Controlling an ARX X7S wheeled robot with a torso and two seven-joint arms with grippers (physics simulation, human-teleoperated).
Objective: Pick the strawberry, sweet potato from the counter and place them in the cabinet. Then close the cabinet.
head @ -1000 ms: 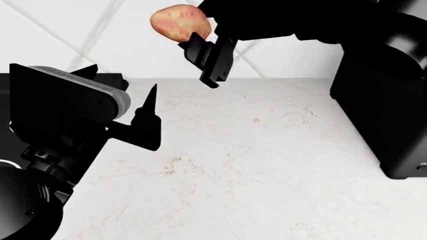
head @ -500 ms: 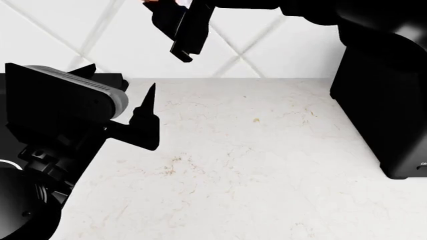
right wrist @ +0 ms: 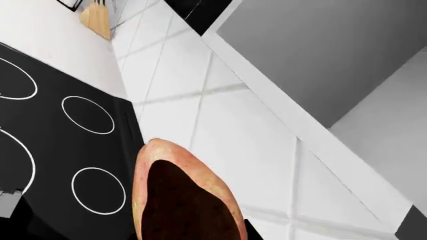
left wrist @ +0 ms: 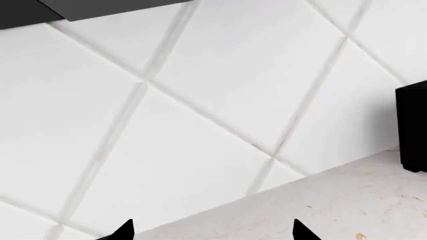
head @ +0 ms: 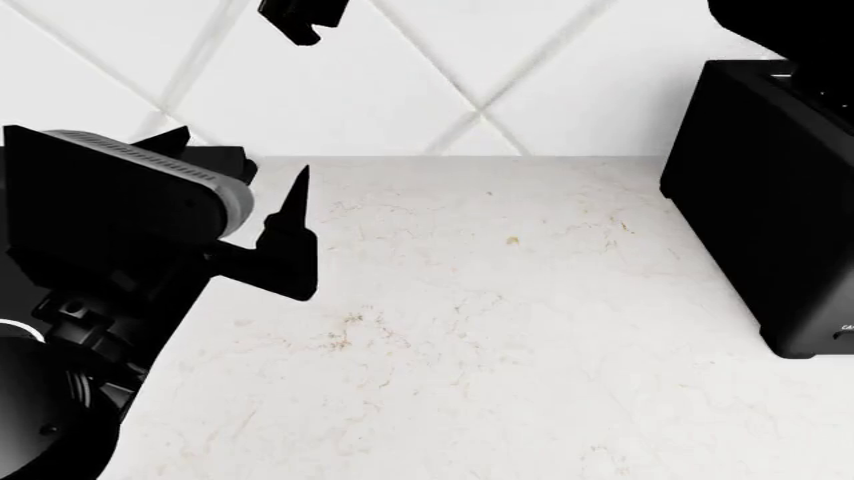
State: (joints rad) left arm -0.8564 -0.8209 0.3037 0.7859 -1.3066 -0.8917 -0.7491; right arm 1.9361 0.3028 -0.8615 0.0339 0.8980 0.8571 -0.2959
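Observation:
My right gripper is shut on the sweet potato, a tan-orange tuber with pinkish blotches, and holds it high in front of the tiled wall. In the head view only the tip of my right gripper shows at the top edge, and the tuber is out of view there. My left gripper is open and empty just above the white counter near its left end. Its fingertips point at the wall. The strawberry is not in view. A grey cabinet panel shows above the tiles.
A black toaster stands on the counter at the right and shows in the left wrist view too. The black stovetop with white rings lies below the held tuber. Wooden handles stand far off by the wall.
My right gripper has risen up and to the left with the sweet potato, nearly leaving the head view's top edge. The left arm has not moved.

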